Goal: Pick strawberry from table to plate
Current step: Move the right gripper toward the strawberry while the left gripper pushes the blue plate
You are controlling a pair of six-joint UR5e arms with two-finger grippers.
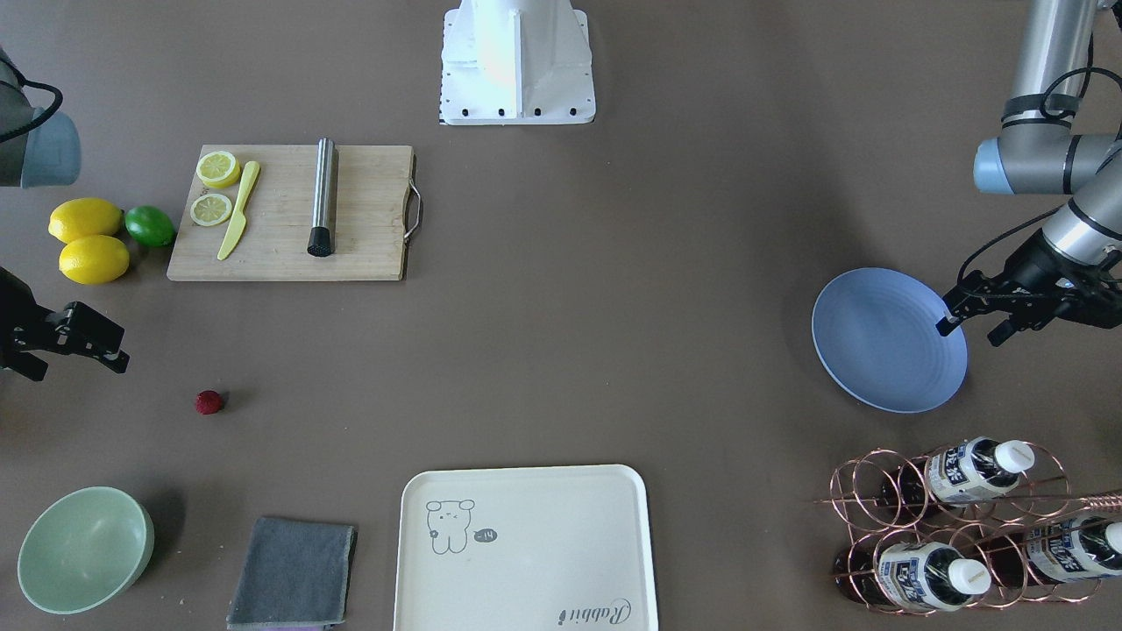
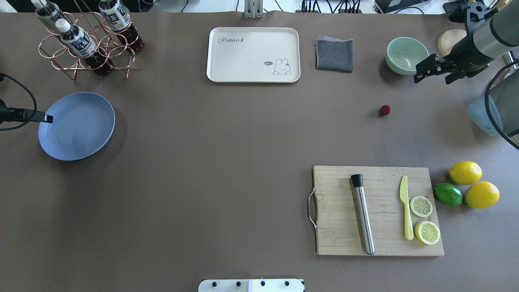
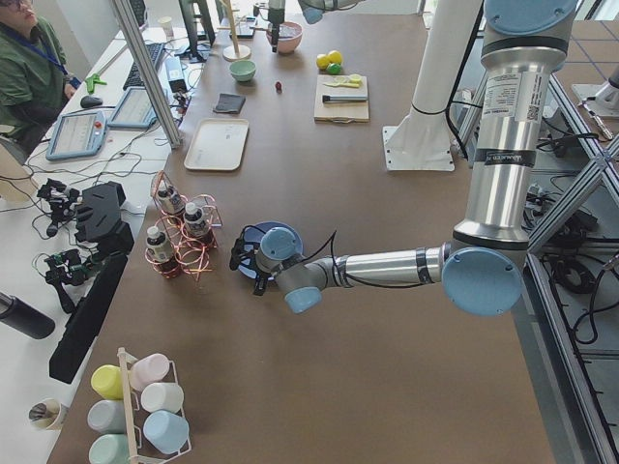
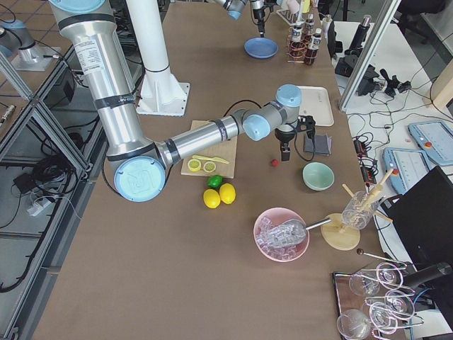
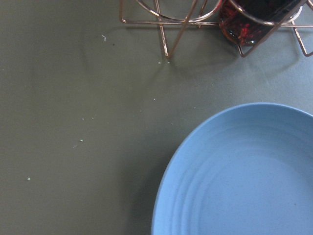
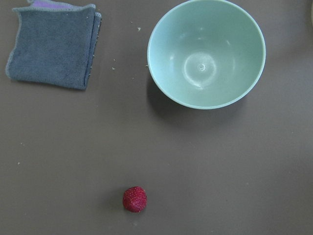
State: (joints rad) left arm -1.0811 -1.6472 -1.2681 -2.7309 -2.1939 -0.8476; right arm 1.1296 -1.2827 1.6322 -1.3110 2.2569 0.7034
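The strawberry [image 1: 209, 401] [image 2: 385, 109] [image 6: 134, 199] [image 4: 274, 163] lies alone on the brown table [image 2: 227, 162], small and dark red. My right gripper [image 2: 432, 80] [image 1: 79, 366] hangs open above the table between the strawberry and the green bowl, apart from the berry, with nothing in it. Far across the table rests the blue plate [image 2: 77, 125] [image 1: 885, 342] [image 5: 244, 181], bare. Open as well, my left gripper [image 1: 971, 331] hovers at the plate's outer rim. Neither wrist view shows any fingers.
A pale green bowl [image 2: 406, 54] and a grey cloth [image 2: 334, 54] lie beyond the strawberry. A cream tray [image 2: 253, 54] sits mid-table. A wooden board [image 2: 377, 211] carries a metal rod, a yellow knife and lemon slices, with lemons [image 2: 465, 172] and a lime beside it. A copper bottle rack [image 2: 87, 44] stands by the plate.
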